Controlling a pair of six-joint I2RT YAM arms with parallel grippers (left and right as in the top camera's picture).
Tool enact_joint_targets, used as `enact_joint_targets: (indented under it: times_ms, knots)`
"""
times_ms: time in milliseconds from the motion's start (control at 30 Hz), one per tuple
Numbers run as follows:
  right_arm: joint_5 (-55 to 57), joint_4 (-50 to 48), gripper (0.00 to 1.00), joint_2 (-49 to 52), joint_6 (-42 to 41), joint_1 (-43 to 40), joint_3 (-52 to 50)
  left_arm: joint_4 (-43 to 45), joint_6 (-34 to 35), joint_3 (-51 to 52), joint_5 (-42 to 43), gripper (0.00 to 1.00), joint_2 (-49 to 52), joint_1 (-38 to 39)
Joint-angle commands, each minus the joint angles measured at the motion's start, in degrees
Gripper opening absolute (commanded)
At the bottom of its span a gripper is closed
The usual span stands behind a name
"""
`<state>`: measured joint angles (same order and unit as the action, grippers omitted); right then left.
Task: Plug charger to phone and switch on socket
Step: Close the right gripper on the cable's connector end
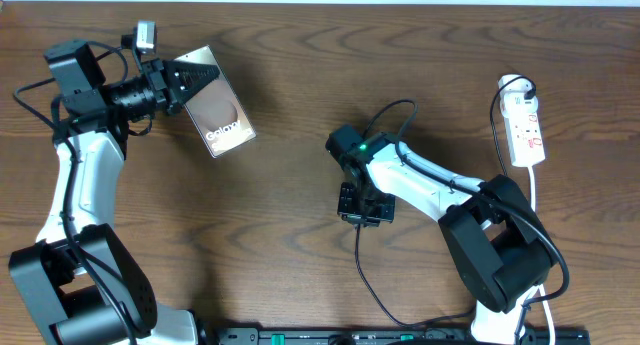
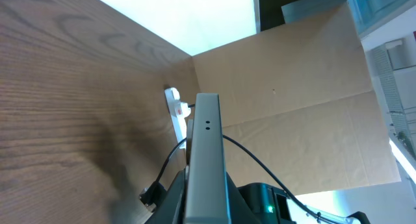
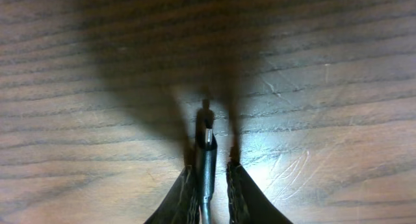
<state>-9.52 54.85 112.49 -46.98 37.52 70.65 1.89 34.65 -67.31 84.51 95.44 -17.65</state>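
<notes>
While the left gripper (image 1: 190, 77) is clamped on one end of the phone (image 1: 222, 120), the right gripper (image 1: 362, 207) points down at the wooden table (image 1: 300, 45) near its middle. The bronze phone lies face up to the overhead camera at the far left of the table, turned at an angle, with its white "Galaxy" lettering at the end away from the fingers. In the left wrist view the phone (image 2: 207, 165) shows edge-on between the jaws, its free end with two small holes aimed across the table toward the white power strip (image 2: 174, 106).

In the right wrist view the small connector (image 3: 208, 152) of the charger cable stands between the two dark fingers (image 3: 246, 195), its metal tip pointing away from the camera just over the wood. The jaws are drawn in narrowly about it, not yet gripping the connector. From overhead, the charger cable (image 1: 368, 275) trails from this gripper toward the near edge of the table, and another stretch of it loops above the arm.

Far to the right sits the power strip (image 1: 526, 130), well apart from both grippers, with a black plug (image 1: 522, 86) seated at its far end. Its white cord (image 1: 535, 190) runs toward the near edge. The red markings on it are too small to read a switch position.
</notes>
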Motion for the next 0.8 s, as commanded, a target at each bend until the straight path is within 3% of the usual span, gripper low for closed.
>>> enact_joint_targets:
  times_ms: [0,167,533,767]
  knots:
    - [-0.3,-0.2,0.12,0.7,-1.2,0.5,-1.1,0.3,-0.2,-0.4,1.1,0.07,-0.5,0.0]
    - [-0.2,-0.2,0.08,0.7,-1.2,0.5,-1.1,0.2,-0.2,-0.4,0.9,0.07,-0.5,0.0]
    - [0.6,-0.7,0.17,0.7,-2.4,0.5,-1.1,0.3,-0.2,-0.4,0.9,0.07,-0.5,0.0]
    - [1.2,-0.9,0.14,0.7,-3.2,0.4,-1.1,0.2,-0.2,-0.4,0.9,0.07,-0.5,0.0]
